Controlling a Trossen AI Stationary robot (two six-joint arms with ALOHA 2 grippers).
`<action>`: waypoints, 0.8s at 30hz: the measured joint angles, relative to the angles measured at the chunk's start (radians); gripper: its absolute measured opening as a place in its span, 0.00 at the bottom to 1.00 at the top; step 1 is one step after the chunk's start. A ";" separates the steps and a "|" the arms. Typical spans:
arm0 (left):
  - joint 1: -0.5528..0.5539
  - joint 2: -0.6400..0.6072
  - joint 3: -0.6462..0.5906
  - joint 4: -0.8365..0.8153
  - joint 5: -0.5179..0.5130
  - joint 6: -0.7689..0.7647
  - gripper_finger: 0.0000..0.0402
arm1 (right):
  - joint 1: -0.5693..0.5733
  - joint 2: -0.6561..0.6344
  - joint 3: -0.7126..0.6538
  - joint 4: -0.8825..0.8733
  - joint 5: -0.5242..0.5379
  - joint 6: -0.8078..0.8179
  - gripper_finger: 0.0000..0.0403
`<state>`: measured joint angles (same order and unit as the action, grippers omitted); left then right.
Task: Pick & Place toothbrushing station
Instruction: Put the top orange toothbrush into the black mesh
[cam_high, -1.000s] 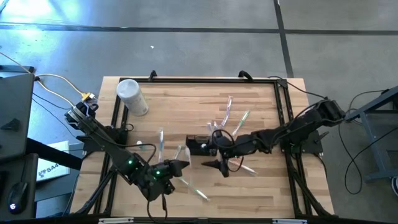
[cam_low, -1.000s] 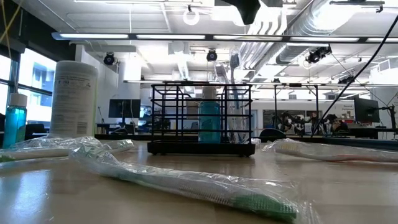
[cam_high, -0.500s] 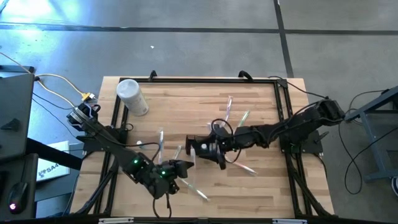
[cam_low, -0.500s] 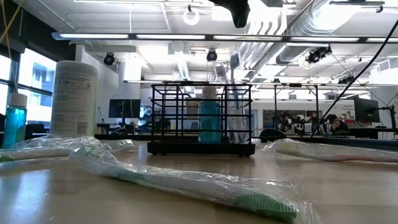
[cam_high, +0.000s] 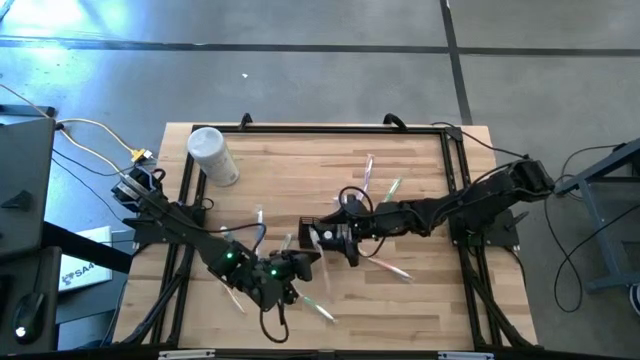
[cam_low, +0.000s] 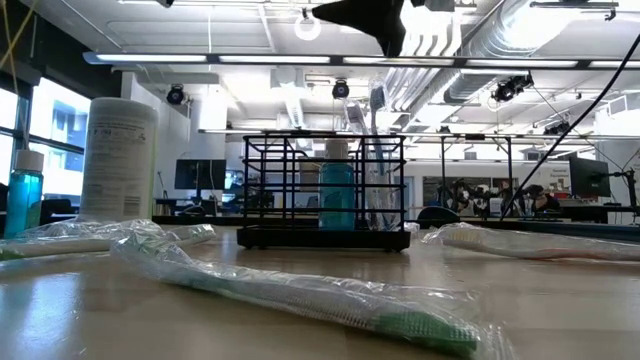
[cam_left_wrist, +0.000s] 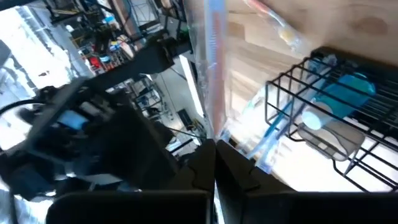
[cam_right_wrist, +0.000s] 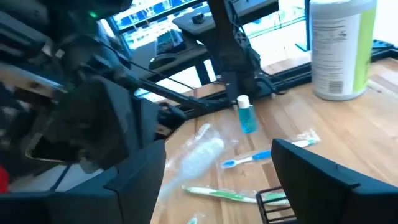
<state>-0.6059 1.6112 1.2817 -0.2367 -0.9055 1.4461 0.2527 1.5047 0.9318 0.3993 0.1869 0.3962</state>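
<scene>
Beneath right gripper — caddy half-hidden

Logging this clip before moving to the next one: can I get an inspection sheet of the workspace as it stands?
Surface: light wooden table, black-framed.
Job's things: black wire caddy upright mid-table, holding a blue bottle and brushes.
Clutter: white cylindrical canister at far left; wrapped toothbrushes scattered; small blue bottle.
Hands: left hand shut on a wrapped toothbrush; right hand open over the caddy.
Cables: yellow cable off the table's left.
Surroundings: concrete floor, lab room behind.

Black wire caddy upright mid-table, apparently holding blue bottle.
</scene>
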 joint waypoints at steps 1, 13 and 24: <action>0.007 0.000 0.000 0.001 -0.002 0.002 0.00 | 0.001 0.000 0.000 0.001 -0.002 0.000 0.71; 0.017 -0.001 0.000 0.002 -0.005 0.012 0.00 | -0.009 0.008 0.000 0.003 -0.016 0.045 0.71; 0.029 -0.002 0.000 0.003 -0.004 0.015 0.00 | -0.033 0.008 0.000 0.017 -0.116 -0.004 0.65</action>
<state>-0.5769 1.6096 1.2819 -0.2340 -0.9096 1.4613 0.2199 1.5124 0.9318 0.4168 0.0705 0.3921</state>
